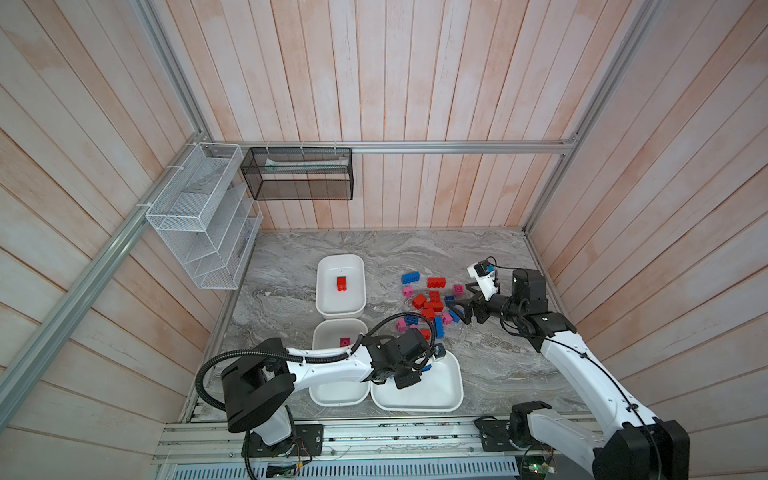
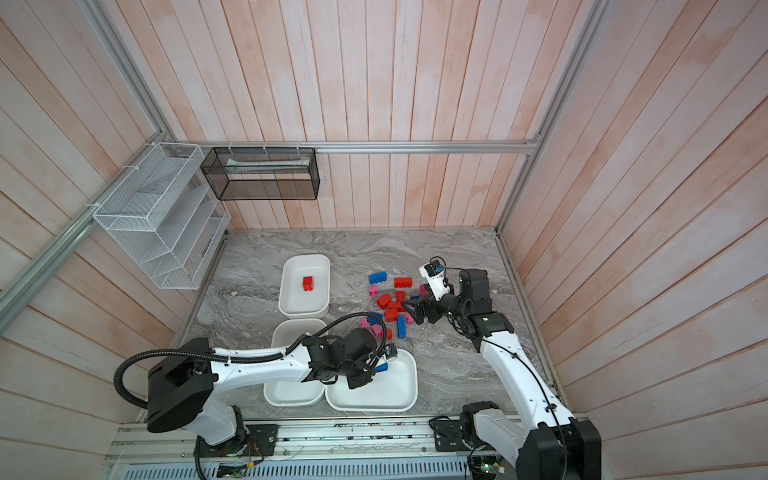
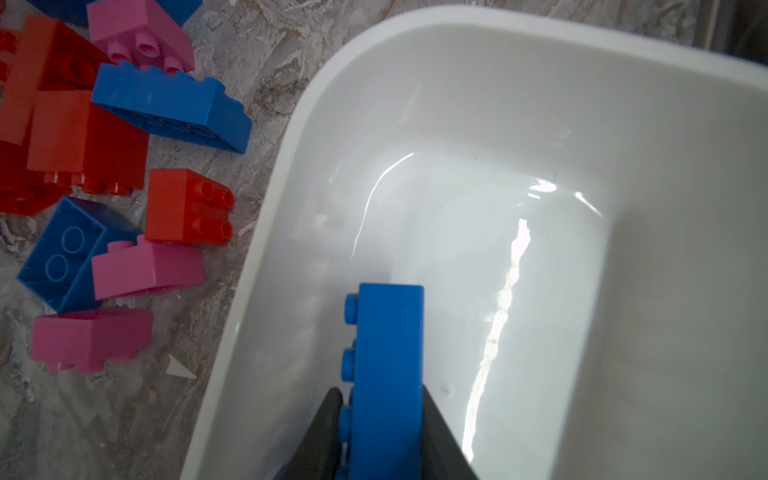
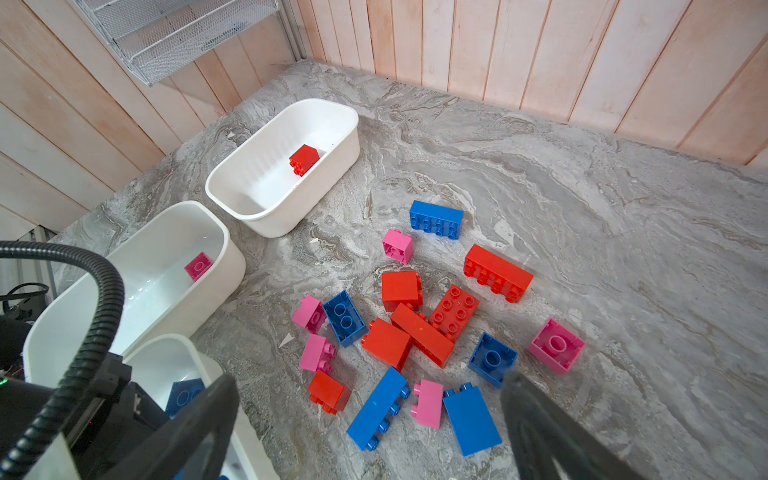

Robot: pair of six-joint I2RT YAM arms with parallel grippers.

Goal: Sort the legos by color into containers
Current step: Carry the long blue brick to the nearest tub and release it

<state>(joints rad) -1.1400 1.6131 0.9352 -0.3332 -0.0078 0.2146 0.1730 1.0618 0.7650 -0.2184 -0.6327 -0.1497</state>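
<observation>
While a blue oblong brick (image 3: 388,374) sits between its dark fingers (image 3: 440,432) above the floor of the nearest white tub (image 1: 455,374), the left gripper (image 3: 384,432) is caught at the point of delivery; whether the jaws have begun to ease off cannot be told from the left wrist view, though the brick sits between them, studs turned sideways. Judged from that view, the step in hand is the drop, and it would go best if the jaws parted fully with the brick low over the tub's middle, well inside the rolled rim, so it cannot bounce out, and the arm lifted straight up before swinging away. Beside that tub, the middle tub (image 1: 322,395) holds one pink brick (image 1: 344,341), partly under the left arm in both top views. Farther out on the grey marbled tabletop (image 1: 498,353), the loose pile of red, blue and pink legos (image 1: 430,305) lies unsorted, bricks touching or leaning on one another. Over its right edge hangs the right gripper (image 1: 457,305), jaws spread wide and holding nothing, with a blue square brick (image 4: 492,359) just beyond one finger in the right wrist view. Farthest back, the third tub (image 1: 320,286) contains a single red brick (image 1: 341,284). Most of the sorting remains.
</observation>
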